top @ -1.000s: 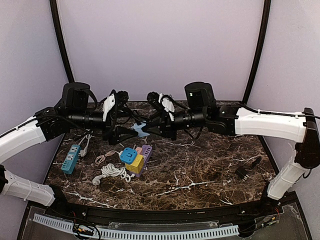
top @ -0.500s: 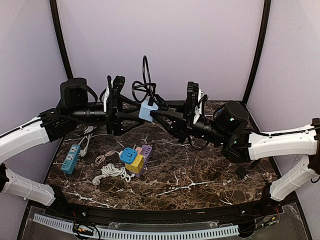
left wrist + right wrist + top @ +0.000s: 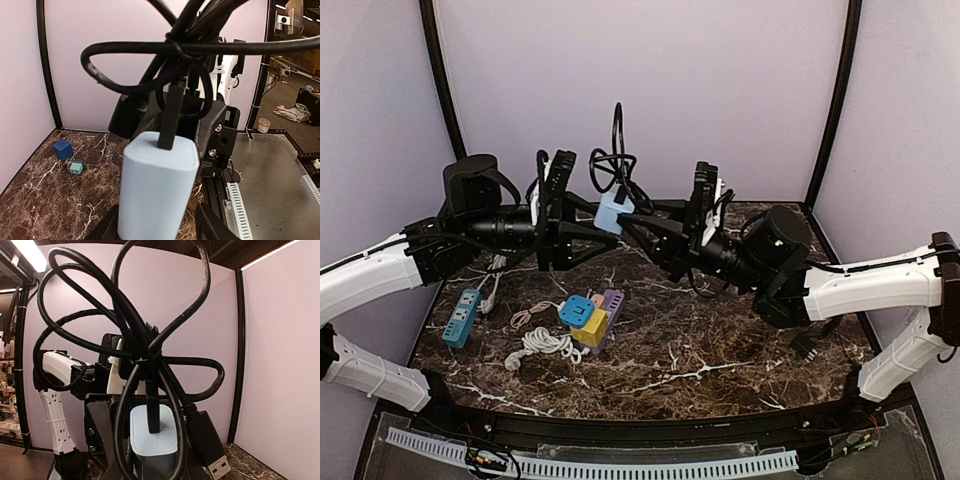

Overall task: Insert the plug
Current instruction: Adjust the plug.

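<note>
Across the lower part of the top view spreads a dark marbled tabletop (image 3: 740, 340), closed in by lilac walls (image 3: 650, 80) and black corner posts (image 3: 835, 100). Above its far centre the left arm (image 3: 370, 275) and right arm (image 3: 870, 285) meet. The right gripper (image 3: 625, 222) pinches a light-blue charger block (image 3: 610, 214), held off the table. The left gripper (image 3: 592, 226) has its fingers on either side of the same block; whether they press it cannot be told. A bundled black cable (image 3: 615, 165) is plugged into the block's top, and its free USB plug (image 3: 218, 468) hangs at the lower right of the right wrist view. Lower left on the marble lie a teal power strip (image 3: 462, 317), a coiled white cord (image 3: 545, 343) and a cluster of coloured adapters (image 3: 592, 318). A second ago the block hung well above the marble; now it and both grippers sit higher.
</note>
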